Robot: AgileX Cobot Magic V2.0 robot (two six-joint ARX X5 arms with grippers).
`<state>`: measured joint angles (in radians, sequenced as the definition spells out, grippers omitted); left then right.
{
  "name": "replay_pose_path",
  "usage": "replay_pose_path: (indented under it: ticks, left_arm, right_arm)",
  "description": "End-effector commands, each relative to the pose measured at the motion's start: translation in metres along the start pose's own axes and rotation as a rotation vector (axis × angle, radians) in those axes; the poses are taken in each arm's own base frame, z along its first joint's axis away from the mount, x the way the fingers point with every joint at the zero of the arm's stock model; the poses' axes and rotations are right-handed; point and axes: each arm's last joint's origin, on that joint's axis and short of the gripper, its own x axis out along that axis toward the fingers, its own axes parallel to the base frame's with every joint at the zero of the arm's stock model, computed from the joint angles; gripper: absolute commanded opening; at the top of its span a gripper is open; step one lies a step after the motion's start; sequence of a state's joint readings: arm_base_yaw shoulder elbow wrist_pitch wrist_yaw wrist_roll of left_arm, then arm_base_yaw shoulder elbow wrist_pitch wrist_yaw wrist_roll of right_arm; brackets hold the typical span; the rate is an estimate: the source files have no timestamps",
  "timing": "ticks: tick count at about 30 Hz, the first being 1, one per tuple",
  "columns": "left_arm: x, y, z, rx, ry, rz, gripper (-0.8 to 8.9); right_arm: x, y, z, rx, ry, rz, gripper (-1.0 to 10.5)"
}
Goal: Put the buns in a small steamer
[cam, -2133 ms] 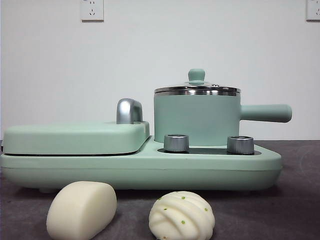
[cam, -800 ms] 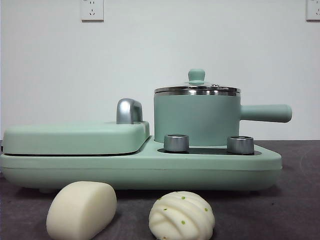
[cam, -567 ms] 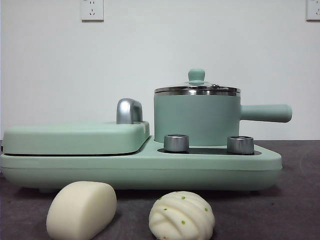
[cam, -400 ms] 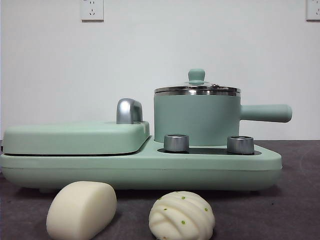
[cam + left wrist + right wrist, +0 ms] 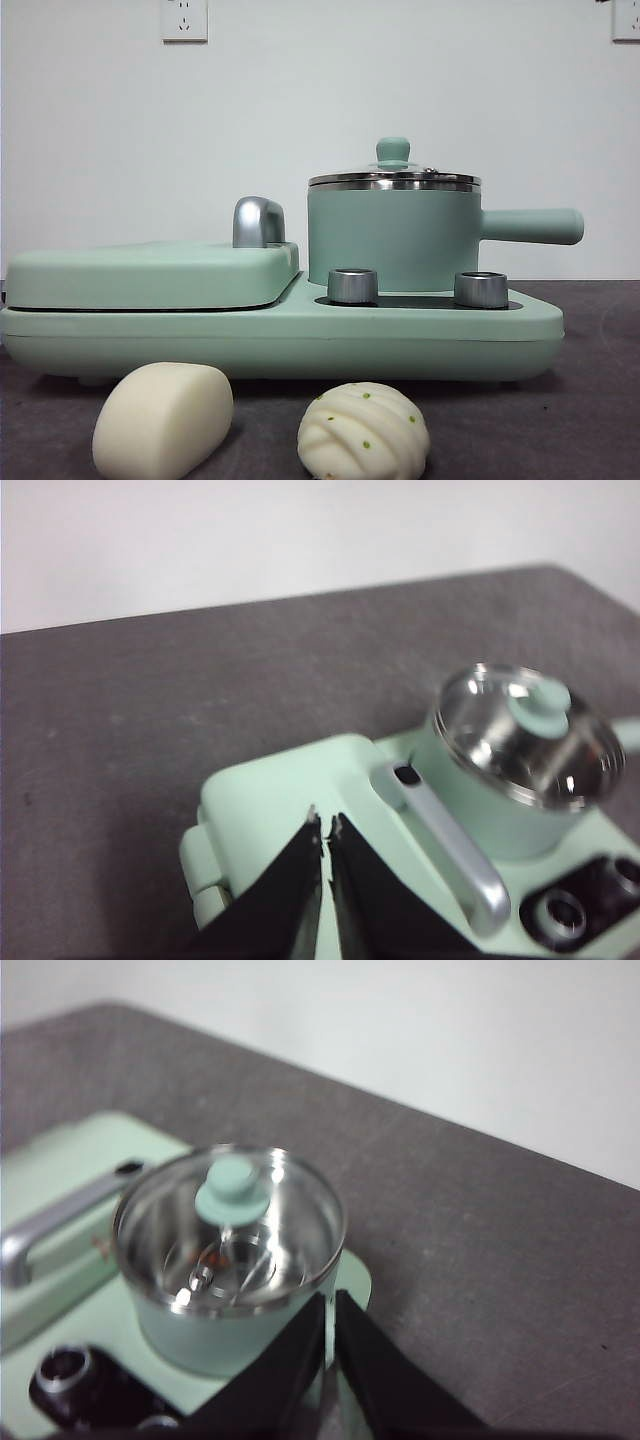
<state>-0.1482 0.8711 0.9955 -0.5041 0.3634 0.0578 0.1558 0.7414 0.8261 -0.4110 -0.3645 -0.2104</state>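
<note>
Two buns lie on the dark table close to the front camera: a smooth oblong bun (image 5: pixel 163 420) on the left and a round pleated bun (image 5: pixel 363 430) with green specks on the right. Behind them the small steamer (image 5: pixel 393 235) stands on the mint-green cooker with its glass lid (image 5: pixel 393 178) on. My left gripper (image 5: pixel 325 825) hovers shut and holding nothing, high over the flat griddle lid (image 5: pixel 280 795). Also shut and holding nothing, my right gripper (image 5: pixel 330 1305) hangs above the table just beside the steamer (image 5: pixel 230 1250). Neither wrist view shows the buns.
The steamer's straight handle (image 5: pixel 530 226) sticks out to the right. A steel handle (image 5: pixel 258 221) rises from the griddle section (image 5: pixel 150 275). Two steel knobs (image 5: pixel 352 285) sit on the cooker base (image 5: pixel 280 340) in front of the steamer. A wall stands behind the cooker.
A small dark tip now shows at the top right edge of the front view. The buns, steamer and cooker have not moved.
</note>
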Motion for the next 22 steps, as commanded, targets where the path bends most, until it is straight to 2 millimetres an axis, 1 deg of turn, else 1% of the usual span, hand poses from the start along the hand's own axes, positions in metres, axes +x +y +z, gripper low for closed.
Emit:
replay_pose_path:
  ticks: [1,3,5,7,11,16,19,22]
  left_arm:
    - [0.002,-0.003,0.006,0.095,-0.004,-0.023,0.60]
    - [0.003,-0.005,0.006,0.103,-0.007,-0.036,1.92]
    - [0.003,-0.007,0.007,0.107,-0.012,-0.044,2.94]
    - [0.003,-0.008,0.007,0.109,-0.013,-0.049,2.99]
    - [0.004,-0.010,0.008,0.117,-0.023,-0.059,2.99]
    - [0.011,-0.013,0.016,0.151,-0.090,-0.084,2.99]
    - [0.023,-0.020,0.021,0.176,-0.129,-0.127,2.99]
    - [0.042,-0.028,0.022,0.195,-0.133,-0.184,2.99]
  right_arm:
    - [0.001,0.002,0.002,-0.095,0.011,0.017,0.4]
    - [0.001,0.003,0.002,-0.092,0.014,0.027,1.2]
    - [0.001,0.004,0.002,-0.092,0.014,0.031,1.9]
    - [0.002,0.004,0.002,-0.092,0.014,0.033,2.3]
    - [0.002,0.004,0.002,-0.091,0.017,0.033,2.3]
    - [0.001,0.005,0.000,-0.083,0.032,0.037,2.3]
    - [0.001,0.005,-0.001,-0.073,0.039,0.040,2.3]
    - [0.002,0.005,-0.001,-0.067,0.048,0.046,2.3]
